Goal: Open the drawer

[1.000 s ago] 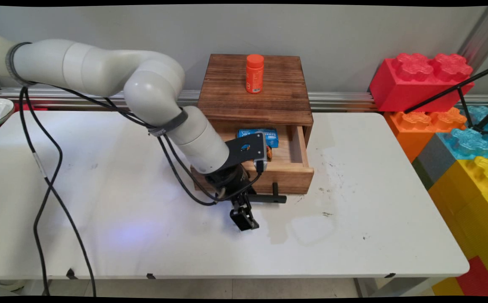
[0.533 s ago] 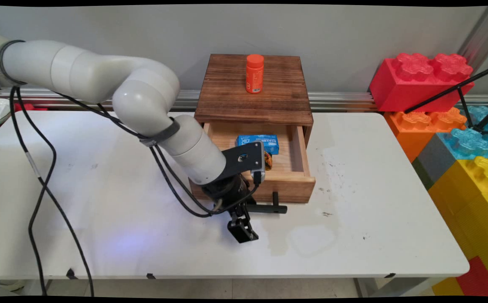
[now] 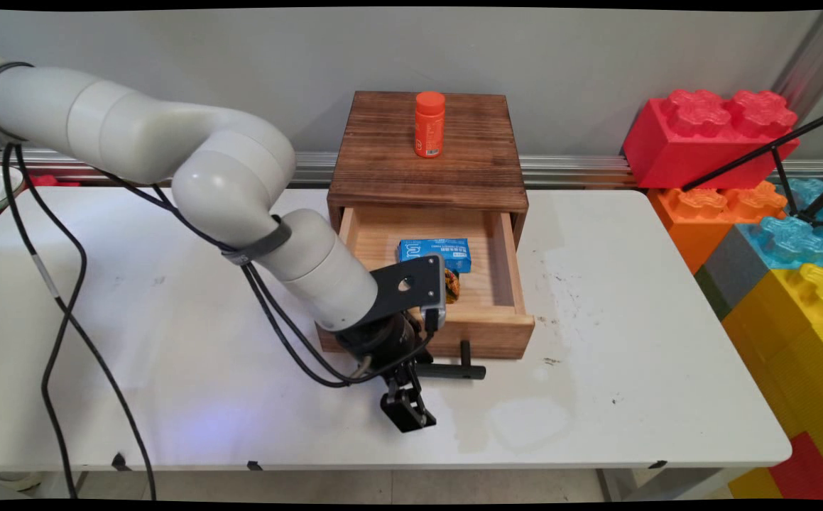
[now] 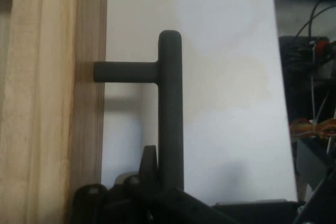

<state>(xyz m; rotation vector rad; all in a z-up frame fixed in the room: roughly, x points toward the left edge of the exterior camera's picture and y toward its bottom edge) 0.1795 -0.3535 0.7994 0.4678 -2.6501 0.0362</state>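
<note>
PINCER: the black pincer (image 3: 411,387) sits low over the counter at the front of the drawer, clamped on the drawer handle (image 3: 447,370); in the hand view the bar of the handle (image 4: 170,114) runs down into the black linkage, with a finger (image 4: 149,169) pressed against its side.
HANDLE: a black T-shaped bar, its short stem fixed in the light wooden drawer front (image 4: 86,103), the long bar standing off from the wood.
DRAWER: the drawer (image 3: 507,312) of the dark wooden box (image 3: 429,152) is pulled well out toward the near side of the counter.
IN THE DRAWER: a blue packet (image 3: 434,253) lies flat near the middle; a small orange-brown thing (image 3: 451,285) lies just in front of it, partly hidden by the hand's camera mount, too hidden to name.
ON THE BOX: an orange bottle (image 3: 429,124) stands upright on the top, toward the back.
COUNTER: the white counter (image 3: 631,369) carries the box at its far middle; faint stains and dark scuffs mark it right of the drawer.
AROUND: big red, orange, blue and yellow toy bricks (image 3: 752,184) are stacked at the right; black cables (image 3: 63,333) hang from the arm at the left.
</note>
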